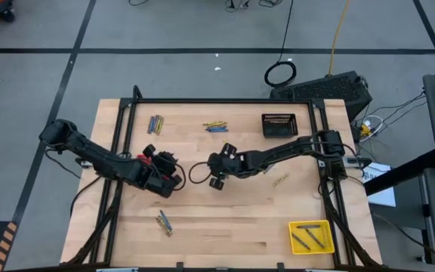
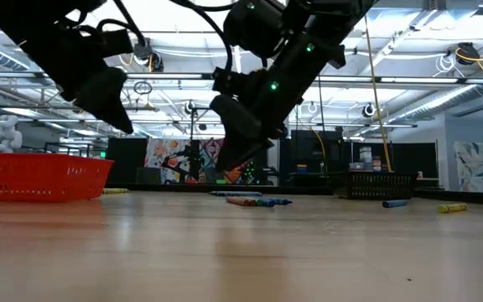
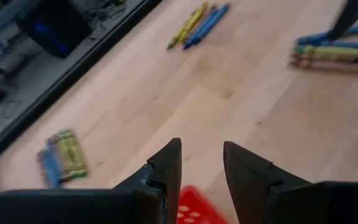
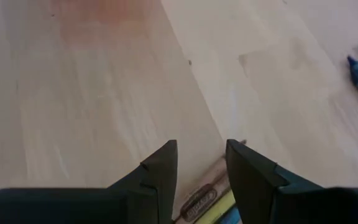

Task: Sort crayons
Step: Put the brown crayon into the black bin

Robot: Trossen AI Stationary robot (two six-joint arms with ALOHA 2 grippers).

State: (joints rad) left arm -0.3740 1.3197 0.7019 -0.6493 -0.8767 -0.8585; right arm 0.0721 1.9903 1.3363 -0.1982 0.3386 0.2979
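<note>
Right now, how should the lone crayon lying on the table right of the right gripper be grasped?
Grip the lone crayon at mid-length, coming straight down, fingers closing across its thin width. It lies flat and slanted on bare wood, nothing touching it, so both long sides are free. The right gripper is nearer.

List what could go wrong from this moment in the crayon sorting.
The left gripper and right gripper hang close together mid-table, so the arms might collide on the next reach.

The left gripper sits right above the red basket; dropping lower could knock it.

The crayons under the right gripper lie bunched side by side, so its open fingers may grab several colours at once or scatter them.
</note>
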